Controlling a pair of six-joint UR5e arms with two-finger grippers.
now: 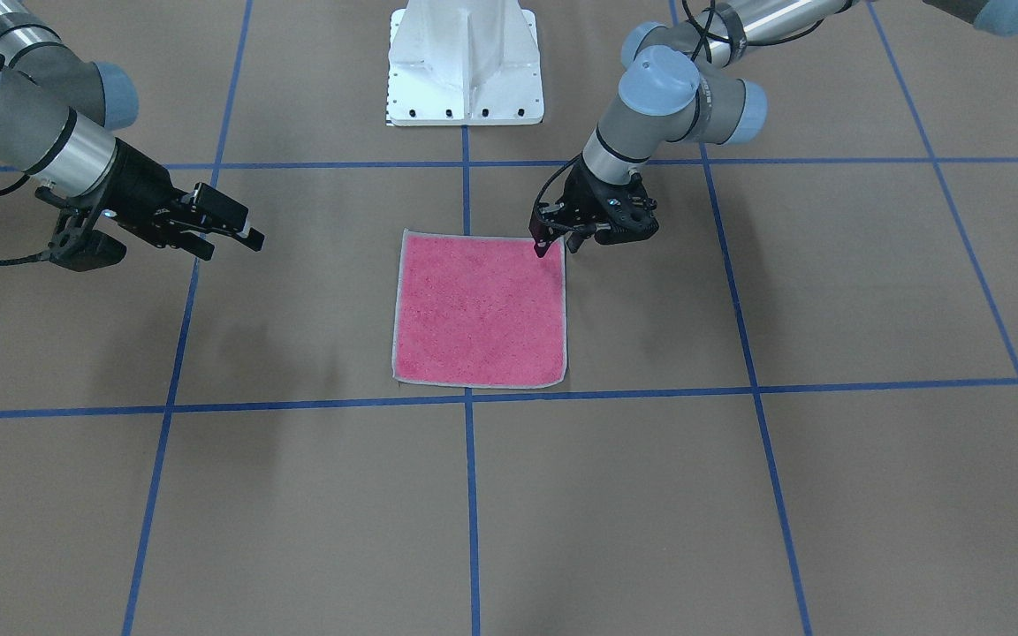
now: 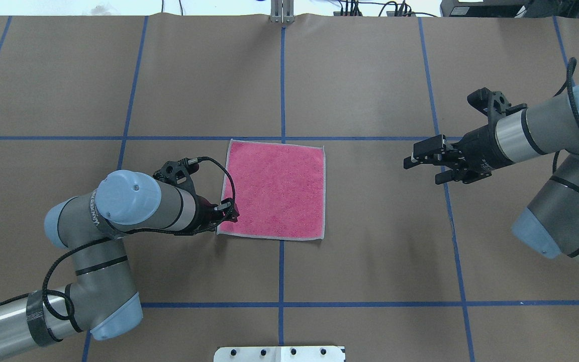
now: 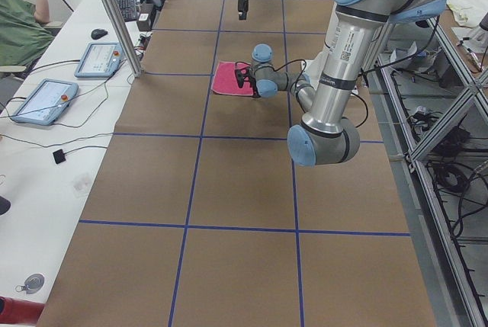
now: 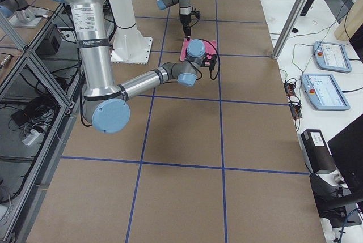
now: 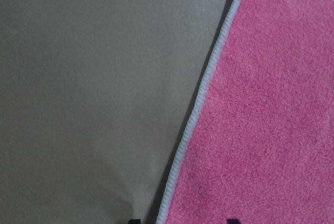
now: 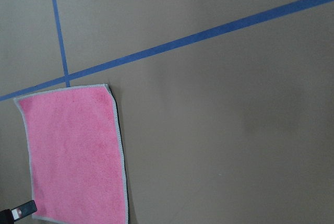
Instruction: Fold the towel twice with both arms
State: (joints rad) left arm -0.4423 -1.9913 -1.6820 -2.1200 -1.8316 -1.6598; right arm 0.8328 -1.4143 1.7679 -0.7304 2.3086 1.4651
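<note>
The towel [image 1: 478,309] lies flat and unfolded, pink face up, in the middle of the table [image 2: 274,188]. My left gripper [image 2: 229,211] is low at the towel's corner nearest the robot on my left side [image 1: 553,247]. It is open: in the left wrist view its two tips stand apart on either side of the pale stitched border [image 5: 201,98]. My right gripper [image 2: 415,156] is open and empty, above the table well off the towel's right edge [image 1: 239,234]. The right wrist view shows the whole towel [image 6: 73,151] at lower left.
The white pedestal base [image 1: 465,62] stands at the robot's side of the table. Blue tape lines [image 2: 282,271] grid the brown table cover. Tablets [image 3: 99,59] and an operator [image 3: 15,22] are beside the table's far long edge.
</note>
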